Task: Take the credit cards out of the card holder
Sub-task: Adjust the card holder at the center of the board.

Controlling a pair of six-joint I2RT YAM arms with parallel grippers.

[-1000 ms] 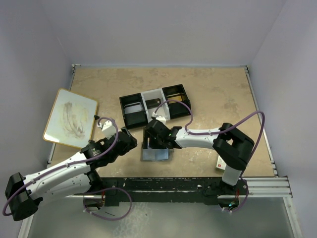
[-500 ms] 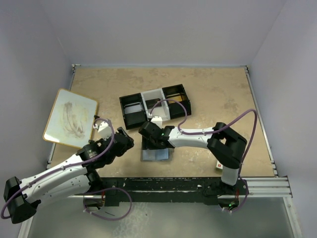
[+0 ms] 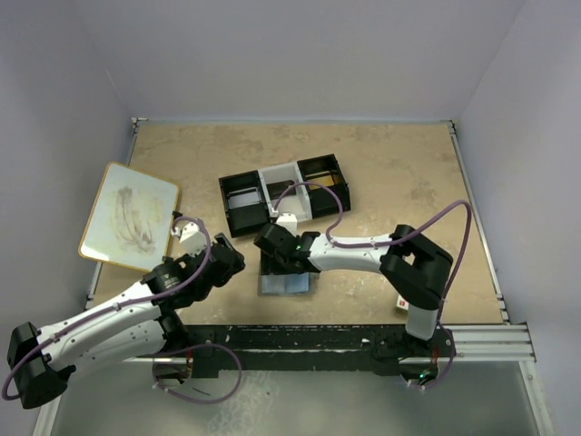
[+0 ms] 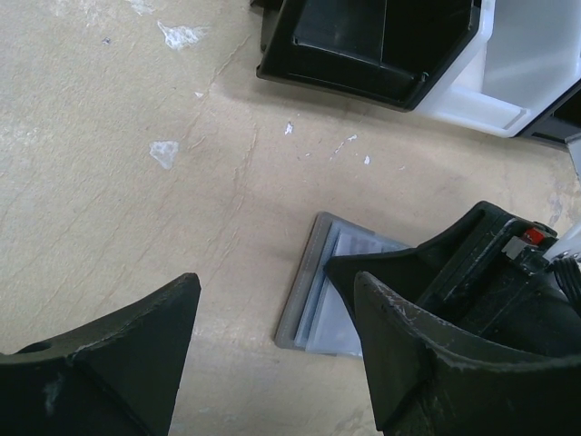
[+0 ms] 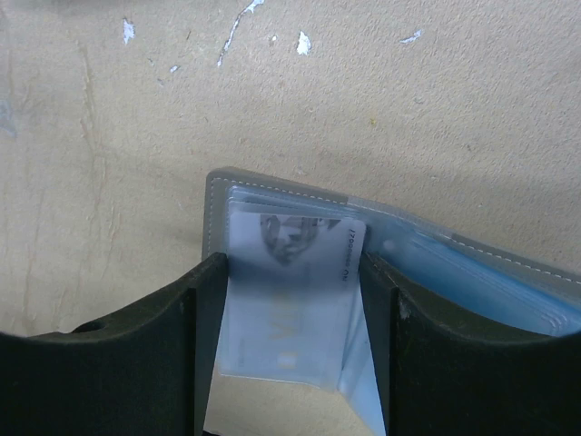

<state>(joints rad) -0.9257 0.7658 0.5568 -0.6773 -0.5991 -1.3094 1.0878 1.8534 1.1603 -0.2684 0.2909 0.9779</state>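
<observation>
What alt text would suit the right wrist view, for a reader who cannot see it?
The right gripper clasps a pale card by its side edges, partly out of the grey card holder, which lies open on a scuffed beige table.

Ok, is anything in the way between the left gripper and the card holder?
Only bare table lies between the left gripper and the holder's left edge. The right gripper, though, sits over the rest of the holder, with a card filling the gap between its fingers.
</observation>
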